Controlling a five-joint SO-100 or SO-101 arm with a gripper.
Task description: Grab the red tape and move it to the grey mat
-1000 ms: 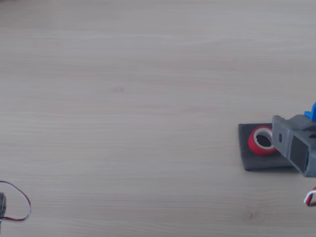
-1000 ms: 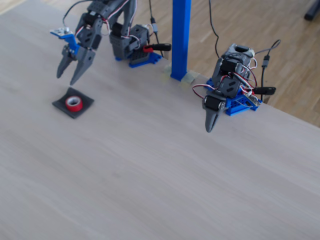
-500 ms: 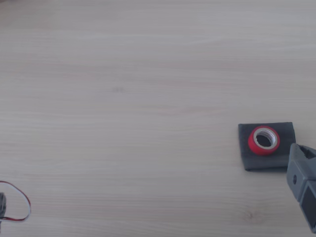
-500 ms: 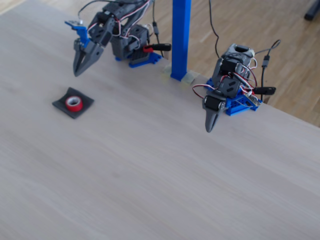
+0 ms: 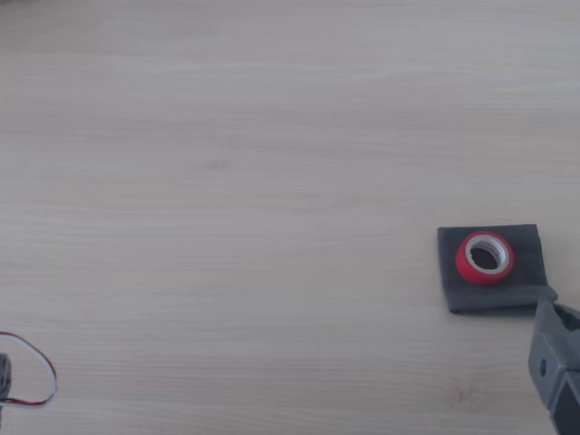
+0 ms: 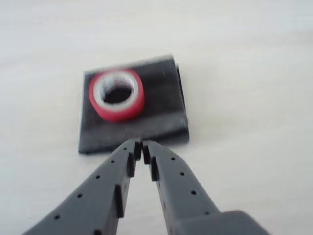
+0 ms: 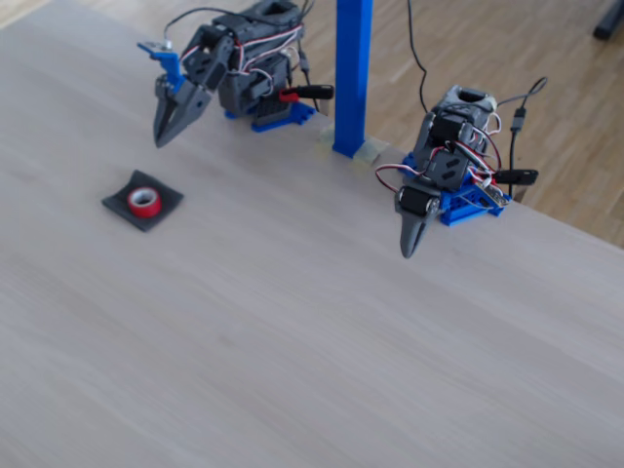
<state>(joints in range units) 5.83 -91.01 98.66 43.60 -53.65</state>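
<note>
Red tape [image 5: 484, 257] on the grey mat [image 5: 521, 279].
We see the roll lying flat near the mat's middle, by the worktop's [image 7: 292, 322] left edge in the fixed view; our gripper [image 6: 141, 149] hangs clear, fingers together, empty.

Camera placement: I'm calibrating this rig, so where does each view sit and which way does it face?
Other view: above, facing straight down at the table; gripper at lower right.
Wrist view: on the arm, looking past the shut gripper at the red tape.
Fixed view: raised, angled across the table; shows both arms, gripper.
All three show the red tape on the grey mat.
</note>
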